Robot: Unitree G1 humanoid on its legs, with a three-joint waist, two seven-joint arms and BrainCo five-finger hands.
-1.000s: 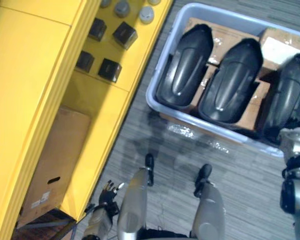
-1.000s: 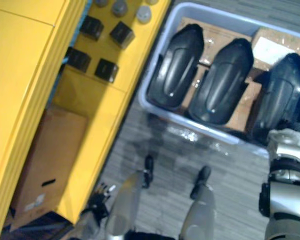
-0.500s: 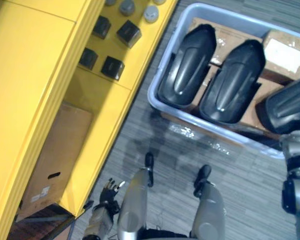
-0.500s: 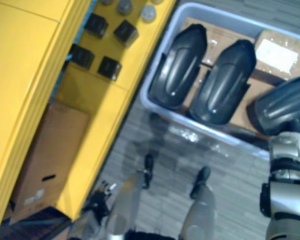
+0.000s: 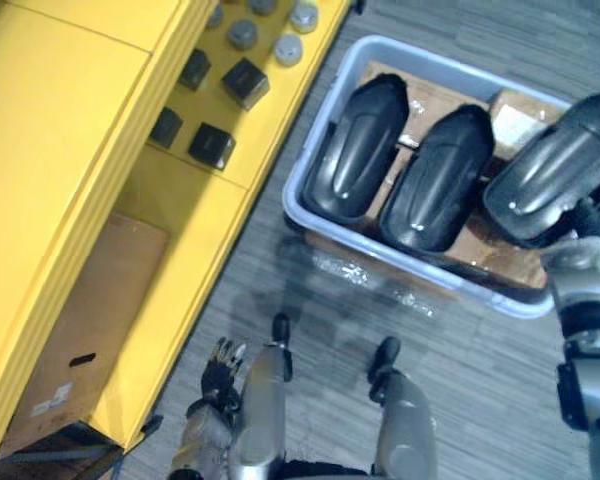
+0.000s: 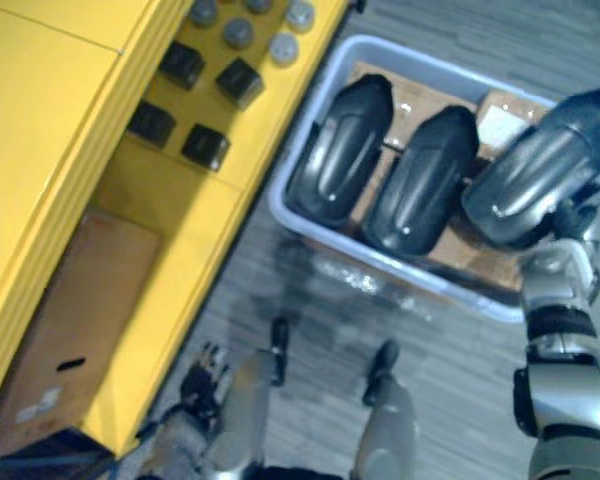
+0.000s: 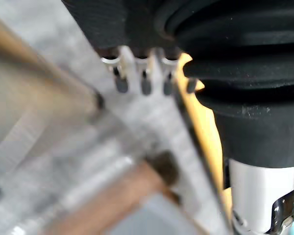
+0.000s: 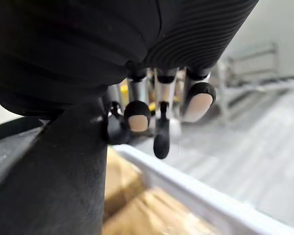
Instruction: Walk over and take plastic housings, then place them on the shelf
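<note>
The right hand (image 8: 137, 116) has its fingers curled on a black housing (image 5: 545, 175), holding it tilted above the grey tub (image 5: 312, 140). Two other housings (image 5: 355, 150) lie side by side in the tub. The left hand (image 5: 220, 365) hangs low with relaxed fingers, near the yellow shelf (image 5: 80, 150).

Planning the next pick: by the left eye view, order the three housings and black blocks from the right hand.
1. Lifted housing, in right hand.
2. Middle housing, in bin.
3. Left housing, in bin.
4. Black blocks, on shelf.
</note>
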